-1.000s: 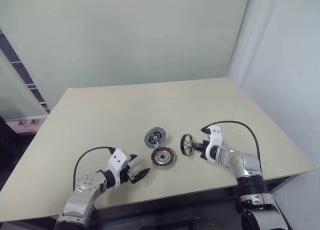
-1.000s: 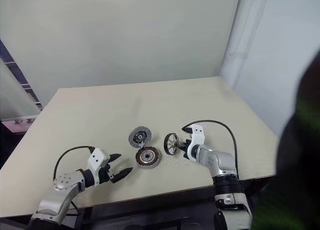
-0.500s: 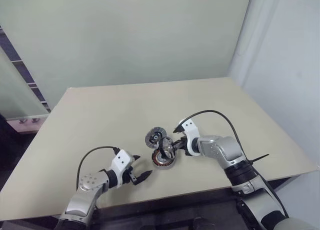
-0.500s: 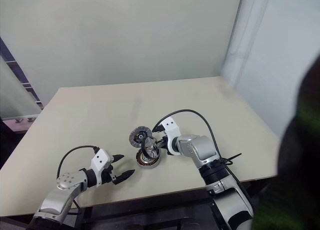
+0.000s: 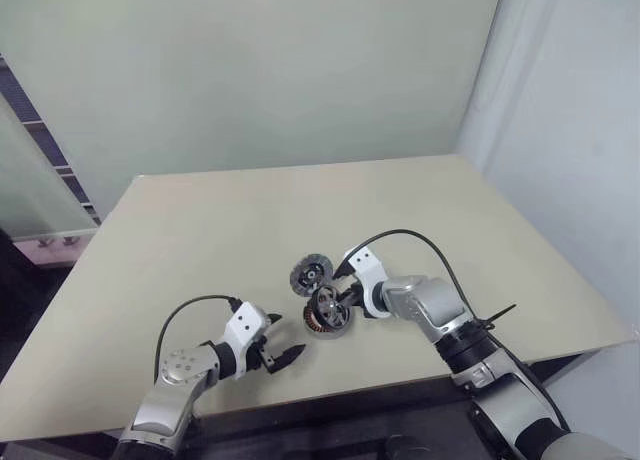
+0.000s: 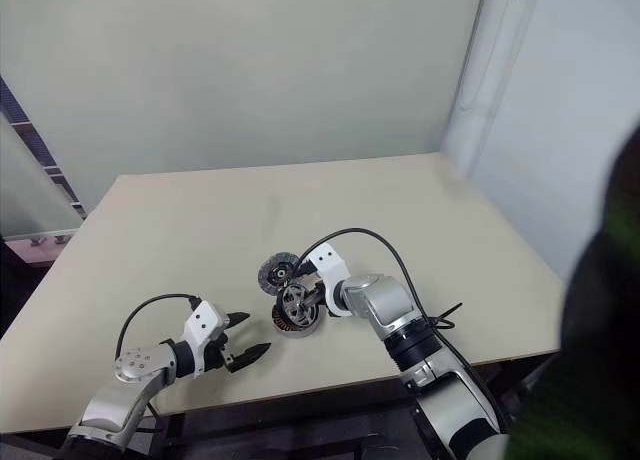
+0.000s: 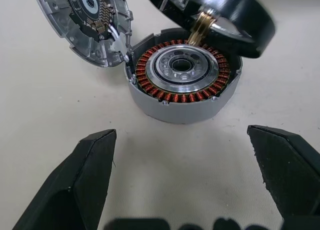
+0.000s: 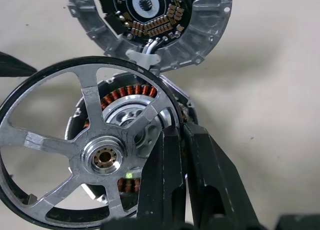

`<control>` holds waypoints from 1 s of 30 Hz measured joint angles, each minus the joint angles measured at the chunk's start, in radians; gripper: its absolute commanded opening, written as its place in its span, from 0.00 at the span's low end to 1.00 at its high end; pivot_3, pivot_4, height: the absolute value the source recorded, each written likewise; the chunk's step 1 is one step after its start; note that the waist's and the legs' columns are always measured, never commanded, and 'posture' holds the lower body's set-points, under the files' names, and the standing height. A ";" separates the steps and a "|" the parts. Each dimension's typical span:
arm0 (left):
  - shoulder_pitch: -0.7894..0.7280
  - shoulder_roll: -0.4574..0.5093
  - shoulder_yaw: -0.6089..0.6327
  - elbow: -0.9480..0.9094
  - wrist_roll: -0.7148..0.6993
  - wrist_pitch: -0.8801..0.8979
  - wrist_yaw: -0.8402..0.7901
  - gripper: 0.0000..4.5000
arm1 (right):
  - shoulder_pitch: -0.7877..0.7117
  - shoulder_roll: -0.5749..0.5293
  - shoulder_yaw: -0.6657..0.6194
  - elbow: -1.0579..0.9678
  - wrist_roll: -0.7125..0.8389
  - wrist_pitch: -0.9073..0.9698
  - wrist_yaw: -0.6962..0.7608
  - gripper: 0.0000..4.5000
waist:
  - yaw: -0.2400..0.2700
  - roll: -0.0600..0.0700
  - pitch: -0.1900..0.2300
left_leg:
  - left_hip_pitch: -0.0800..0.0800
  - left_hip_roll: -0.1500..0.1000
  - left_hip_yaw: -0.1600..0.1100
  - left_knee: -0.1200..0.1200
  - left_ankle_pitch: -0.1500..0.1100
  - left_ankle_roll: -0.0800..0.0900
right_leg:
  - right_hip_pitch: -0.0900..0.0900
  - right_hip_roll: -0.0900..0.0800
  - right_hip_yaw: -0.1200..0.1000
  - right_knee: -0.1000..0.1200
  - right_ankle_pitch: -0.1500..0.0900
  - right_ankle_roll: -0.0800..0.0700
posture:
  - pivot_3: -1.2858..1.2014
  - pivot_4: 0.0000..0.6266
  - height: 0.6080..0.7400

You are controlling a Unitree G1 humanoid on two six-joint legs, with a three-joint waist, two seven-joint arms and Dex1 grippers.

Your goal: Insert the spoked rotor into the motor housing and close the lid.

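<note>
Silvery spoked rotor (image 8: pixel 95 155), pinched by right end effector (image 8: pixel 182 135), now carried over copper-wound round motor housing (image 7: pixel 182 75); ready for lowering. Left end effector (image 7: pixel 190 160) spread, idle on tabletop (image 5: pixel 200 240).

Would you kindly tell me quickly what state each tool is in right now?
Left tool: open, holding nothing, facing the motor housing.
Right tool: shut on the spoked rotor, over the housing.

Probably a lab or test room, bare beige table (image 5: pixel 200 240), plain pale walls (image 5: pixel 250 70), no furnishings
</note>
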 measured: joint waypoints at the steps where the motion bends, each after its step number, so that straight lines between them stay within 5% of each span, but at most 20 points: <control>1: 0.001 0.000 0.000 0.000 0.000 0.000 0.000 1.00 | -0.002 0.003 0.000 0.012 -0.007 -0.007 0.000 0.01 | 0.000 0.000 0.000 | 0.000 0.000 0.000 0.000 0.000 0.000 | 0.000 0.000 0.000 0.000 0.000 0.000 | 0.52 0.00 1.00; 23: 0.009 -0.003 0.000 0.000 0.001 -0.012 0.003 1.00 | -0.013 0.051 -0.013 0.094 -0.070 -0.083 0.002 0.01 | -0.001 0.000 0.000 | 0.000 0.000 0.000 0.000 0.000 0.000 | 0.000 0.000 0.000 0.001 0.000 0.000 | 0.52 0.00 1.00; 30: 0.009 -0.004 0.000 0.000 0.001 -0.019 0.006 1.00 | -0.013 0.056 -0.012 0.093 -0.080 -0.084 0.014 0.47 | -0.002 0.000 0.000 | 0.000 0.000 0.000 0.000 0.000 0.000 | 0.000 0.000 0.000 0.001 0.000 0.000 | 0.52 0.00 1.00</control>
